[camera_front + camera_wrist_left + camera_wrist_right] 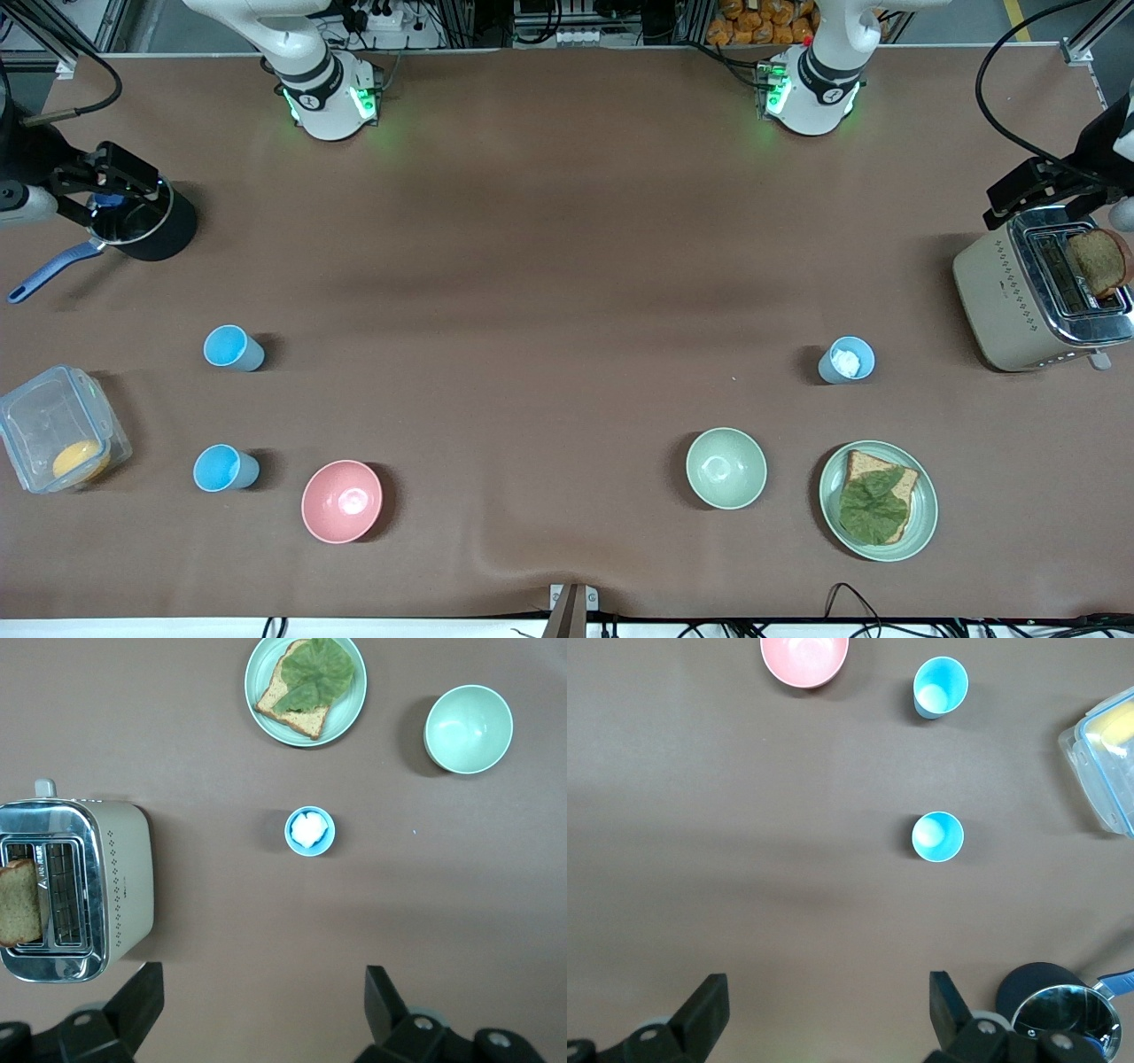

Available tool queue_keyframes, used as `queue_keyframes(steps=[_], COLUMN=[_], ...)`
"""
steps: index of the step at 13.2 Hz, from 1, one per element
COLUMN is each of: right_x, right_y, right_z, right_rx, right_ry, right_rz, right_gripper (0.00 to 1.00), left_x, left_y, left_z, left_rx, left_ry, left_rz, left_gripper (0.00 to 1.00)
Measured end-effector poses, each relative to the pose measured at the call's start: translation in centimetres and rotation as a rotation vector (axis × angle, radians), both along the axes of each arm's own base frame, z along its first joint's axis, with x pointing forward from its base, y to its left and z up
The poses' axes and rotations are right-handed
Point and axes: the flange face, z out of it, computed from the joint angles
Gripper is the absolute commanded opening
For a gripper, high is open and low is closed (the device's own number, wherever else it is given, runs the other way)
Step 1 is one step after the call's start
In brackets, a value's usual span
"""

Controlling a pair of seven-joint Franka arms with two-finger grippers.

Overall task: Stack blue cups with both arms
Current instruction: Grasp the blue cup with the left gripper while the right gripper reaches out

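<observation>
The pink bowl (pixel 342 501) lay nearest the camera, with the plate (pixel 921 523) of bread and a green leaf almost as near toward the left arm's end of the worktop (pixel 549 283), and a pale green bowl (pixel 726 468) between them. Just beside the pink bowl, toward the right arm's end, stood a vivid blue cup (pixel 226 468); a sky blue cup (pixel 233 347) stood farther from the camera than that one. Well apart, toward the left arm's end, stood a grey-blue cup (pixel 846 361) with something white inside it.

The right gripper (pixel 111 182) hung over the saucepan (pixel 142 221) at its end of the worktop, fingers spread wide and holding nothing. The left gripper (pixel 1032 188) hung over the toaster (pixel 1032 297), which had a slice of bread (pixel 1099 260) in one slot; its fingers were likewise wide apart and empty.

No cup had been touched, so the stacking looked not yet begun. The next move probably called for each arm to come down over the cup at its own end, close on the rim or wall, and bring the two together. The white thing in the grey-blue cup could hinder nesting.
</observation>
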Motion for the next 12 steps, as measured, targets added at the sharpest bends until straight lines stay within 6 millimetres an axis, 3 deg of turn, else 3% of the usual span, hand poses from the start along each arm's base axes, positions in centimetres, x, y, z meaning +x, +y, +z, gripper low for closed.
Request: queue_keyframes(steps=[3,5,7,9,11,12], right_x=[0.0,0.0,-0.1,-0.3,-0.3,-0.3], right_y=[0.0,0.0,-0.3,-1.3,-1.7,-1.6], right_z=[0.0,-0.1,-0.3,-0.3,-0.3,-0.3], right_rx=[0.0,0.0,0.001,0.003,0.003,0.003], right_ry=[-0.002,0.003,0.023,0.027,0.028,0.029], right_rz=[0.0,0.001,-0.004,-0.021,-0.025,-0.024], right_gripper=[1.0,1.0,1.0,1.0,1.0,1.0], left_x=[0.0,1.0,3.6,6.6,7.6,7.8], left_y=[-0.2,-0.8,-1.5,-0.5,1.0,1.4], left_z=[-0.1,-2.2,-8.9,-17.9,-26.4,-29.5], left_rx=[0.004,0.007,0.012,0.011,0.008,0.007], left_ry=[0.001,0.044,0.127,0.11,0.081,0.083], left_rz=[-0.006,-0.021,-0.034,-0.019,-0.004,-0.003], left_gripper=[1.0,1.0,1.0,1.0,0.97,0.93])
